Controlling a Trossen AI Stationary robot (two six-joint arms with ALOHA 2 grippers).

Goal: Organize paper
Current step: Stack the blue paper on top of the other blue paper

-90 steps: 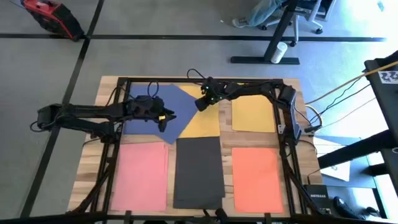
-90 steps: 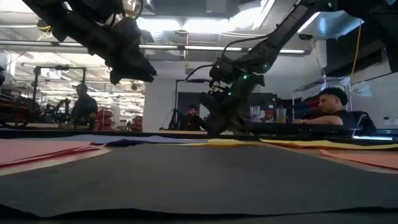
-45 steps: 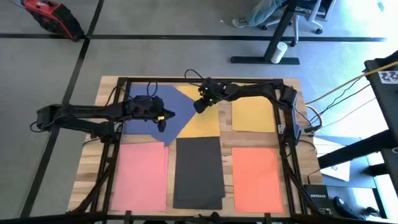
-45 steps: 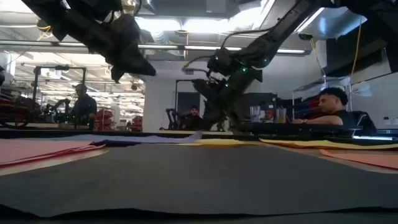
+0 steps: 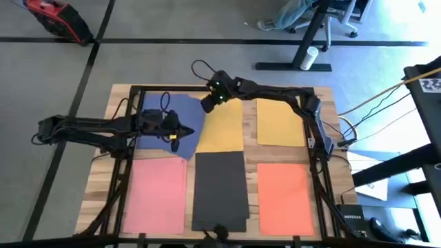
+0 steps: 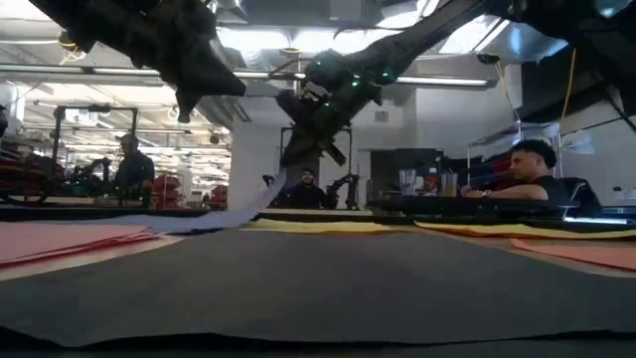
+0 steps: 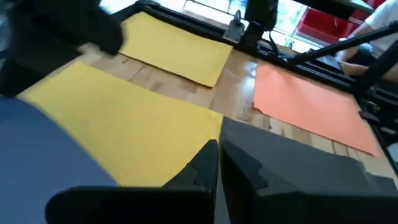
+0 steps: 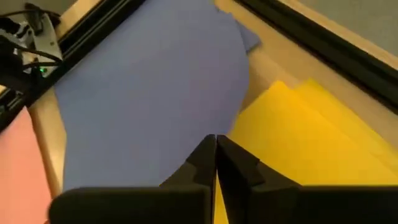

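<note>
Your table [image 5: 117,93] carries the paper in two rows: pink sheets [image 5: 156,193] at 7 o'clock, the dark grey sheet [image 5: 219,186] at 6, the orange sheet [image 5: 284,196] at 5, a yellow sheet [image 5: 279,122] at 1 o'clock, a second yellow sheet [image 5: 224,131] near 12, and the blue sheet [image 5: 169,114] at 11 o'clock, skewed and lapping over that second yellow sheet.

The blue sheet is the one to square up. Your right hand [image 5: 209,101] is raised over its 1 o'clock edge, and in the right wrist view the fingers [image 8: 205,158] look pressed together with the blue paper's edge running under them. From the low view I judge it has a corner pinched and lifted, though the contact itself is hard to make out.

Your left hand [image 5: 173,134] hovers over the blue sheet's 5 o'clock corner; its wrist view shows the fingers [image 7: 208,165] together with nothing between them.

To do this well, drag the sheet low towards 10 o'clock so it does not curl or fold. Rotate it as you go until its edges run parallel to the table frame. Watch that the yellow sheet beneath does not travel with it.
</note>
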